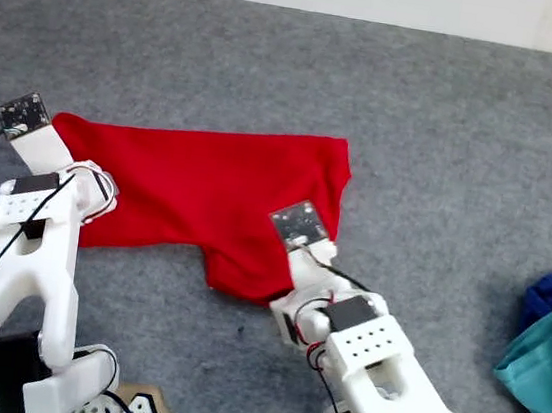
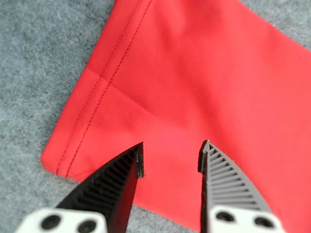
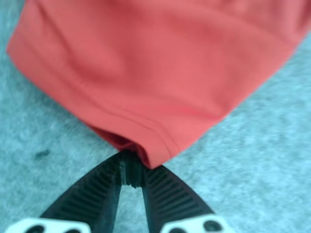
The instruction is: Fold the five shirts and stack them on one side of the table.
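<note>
High view: the red shirt [image 1: 207, 193] is laid spread on the grey table [image 1: 446, 137], left of centre; blue and teal shirts [image 1: 538, 370] are heaped at the right edge. Left wrist view: the left claw [image 2: 172, 158] is held part open over the shirt's hemmed corner, nothing gripped. Right wrist view: the right claw [image 3: 132, 163] is closed at its tips on a folded hem edge of the shirt.
</note>
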`<state>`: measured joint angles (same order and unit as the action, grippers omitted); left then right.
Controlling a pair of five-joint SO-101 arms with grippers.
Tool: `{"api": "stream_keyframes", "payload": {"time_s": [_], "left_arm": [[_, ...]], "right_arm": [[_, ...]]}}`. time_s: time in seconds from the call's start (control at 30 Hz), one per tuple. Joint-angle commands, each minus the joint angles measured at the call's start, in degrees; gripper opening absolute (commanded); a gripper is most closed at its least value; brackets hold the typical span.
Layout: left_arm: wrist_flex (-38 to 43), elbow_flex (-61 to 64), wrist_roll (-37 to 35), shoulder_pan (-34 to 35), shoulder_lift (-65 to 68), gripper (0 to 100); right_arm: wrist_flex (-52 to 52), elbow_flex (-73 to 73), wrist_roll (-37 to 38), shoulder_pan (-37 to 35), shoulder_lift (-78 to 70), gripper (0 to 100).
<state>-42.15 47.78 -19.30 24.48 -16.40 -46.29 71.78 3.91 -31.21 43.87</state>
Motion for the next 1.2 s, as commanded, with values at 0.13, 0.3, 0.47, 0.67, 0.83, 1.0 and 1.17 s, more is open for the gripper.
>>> {"api": "stream_keyframes", "payload": {"time_s": [0.13,0.3,0.47,0.67,0.83,1.0,1.17], "left_arm": [[0.6,-0.2,-0.4,-0.9,-2.4,20],[0.6,-0.1,-0.4,-1.0,-2.4,20],[0.5,-0.1,-0.4,-1.0,-2.4,20],[0.5,-0.1,-0.4,-1.1,-2.4,20],[0.5,-0.1,-0.4,-1.1,-2.4,20],[0.5,-0.1,-0.4,-1.1,-2.4,20],[0.5,-0.1,-0.4,-1.1,-2.4,20]], "right_arm": [[-1.4,-1.7,-0.4,1.8,5.4,0.9],[-0.8,-2.3,-0.3,1.8,5.2,0.9],[2.1,-2.3,-0.3,1.9,5.1,0.9],[3.5,-3.0,-0.3,3.0,5.1,0.9],[4.3,-5.8,-0.4,6.6,5.1,0.9],[4.4,-6.5,-0.6,6.6,5.1,0.9],[5.2,-6.0,-0.3,6.6,5.1,1.2]]}}
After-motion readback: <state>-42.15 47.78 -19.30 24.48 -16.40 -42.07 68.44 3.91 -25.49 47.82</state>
